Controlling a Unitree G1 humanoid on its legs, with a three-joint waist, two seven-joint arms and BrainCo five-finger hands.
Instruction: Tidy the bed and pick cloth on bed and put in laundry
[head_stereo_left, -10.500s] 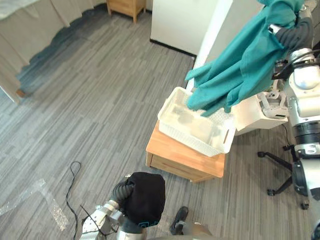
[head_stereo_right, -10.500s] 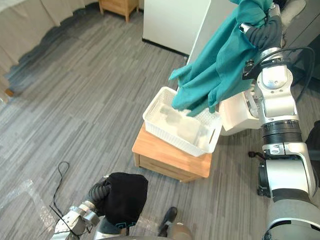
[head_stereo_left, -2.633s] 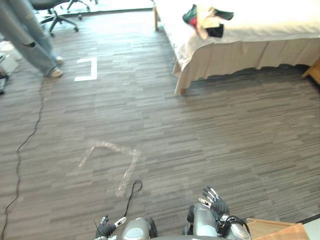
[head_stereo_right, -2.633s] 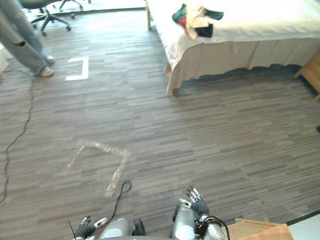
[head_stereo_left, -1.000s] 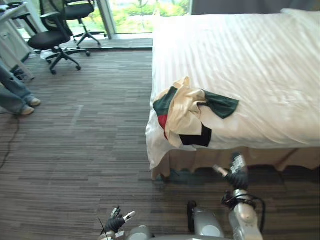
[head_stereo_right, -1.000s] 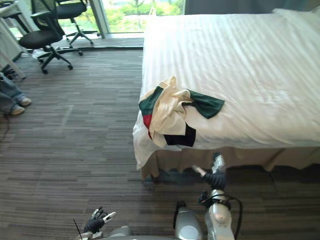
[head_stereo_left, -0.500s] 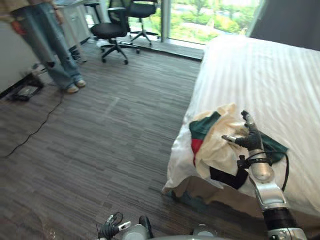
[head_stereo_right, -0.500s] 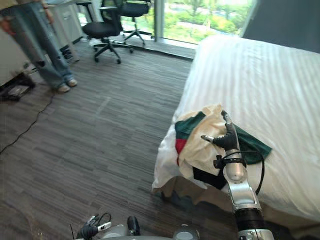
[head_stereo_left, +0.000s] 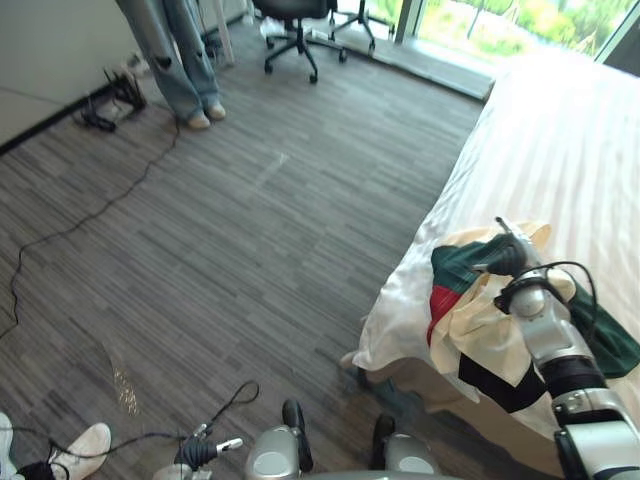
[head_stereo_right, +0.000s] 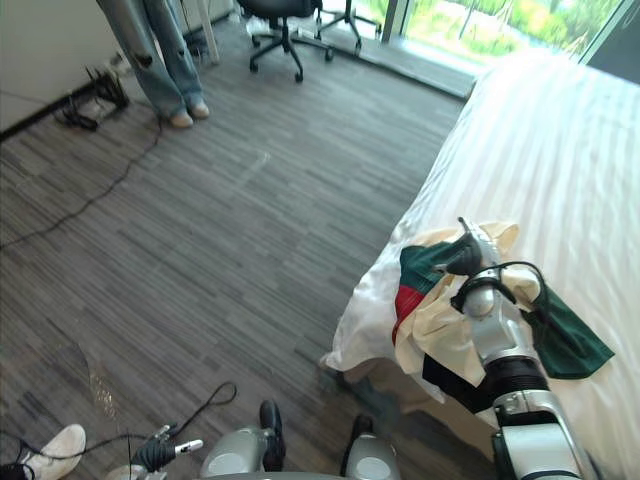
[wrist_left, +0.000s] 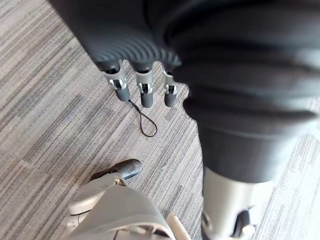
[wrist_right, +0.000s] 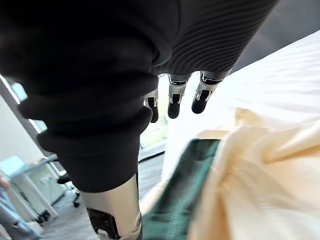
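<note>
Right arm reaches out over the near left corner of the bed with the white striped sheet (head_stereo_left: 560, 140).

Right hand (head_stereo_left: 505, 258): fingers (wrist_right: 174, 100) straight and spread, nothing held. It sits over the top of the cloth heap. From the head views I cannot tell whether it touches the fabric. The right wrist view shows a gap between the fingertips and the cloth.

Crumpled cream, dark green, red and black cloth (head_stereo_left: 475, 325): it lies on the bed at that corner, right at the edge.
- The long axis of the heap runs from the cream end, up on the mattress, down to the red and black patches at the bed's near edge.
- A flat dark green strip sticks out from the heap to the right. It points along the near edge, away from the corner.
- I cannot tell how far the cloth hangs over the side.

Left hand (head_stereo_left: 200, 453): low, over the grey striped floor (head_stereo_left: 200, 250), well apart from the bed. Its fingers (wrist_left: 146, 92) are straight and relaxed and hold nothing.

Surroundings:
- A person's legs in blue jeans (head_stereo_left: 180, 50) are at the far side of the floor.
- A black office chair (head_stereo_left: 295, 15) is just beside them.
- A white shoe (head_stereo_left: 75, 450) is on the floor near the left hand.
</note>
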